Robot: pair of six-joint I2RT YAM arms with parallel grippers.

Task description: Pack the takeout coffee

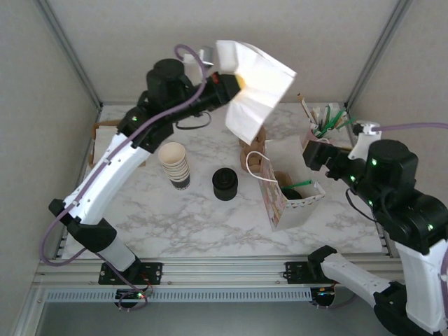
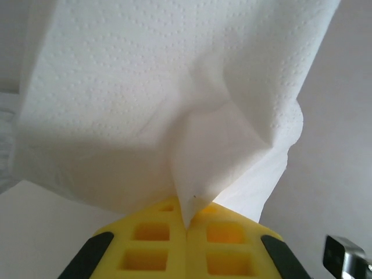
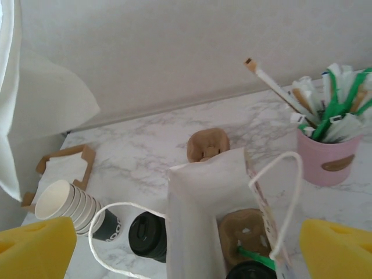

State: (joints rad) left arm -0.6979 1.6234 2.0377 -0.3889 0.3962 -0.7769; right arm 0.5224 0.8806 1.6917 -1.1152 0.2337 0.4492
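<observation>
A white napkin (image 2: pixel 163 87) is pinched up high by the left gripper (image 2: pixel 186 224). The right gripper (image 3: pixel 186 250) is spread wide, empty, near the paper bag (image 3: pixel 197 197).

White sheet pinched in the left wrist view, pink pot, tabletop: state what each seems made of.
White embossed sheet: soft tissue paper, matte; dotted embossing and limp folds. Pink round pot: probably painted metal or plastic, smooth satin; unclear. White grey-veined tabletop: marble-look surface, possibly laminate.

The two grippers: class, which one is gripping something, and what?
The left gripper, raised high, is shut on a white paper napkin; the right gripper stands open near the paper bag, gripping nothing.
</observation>
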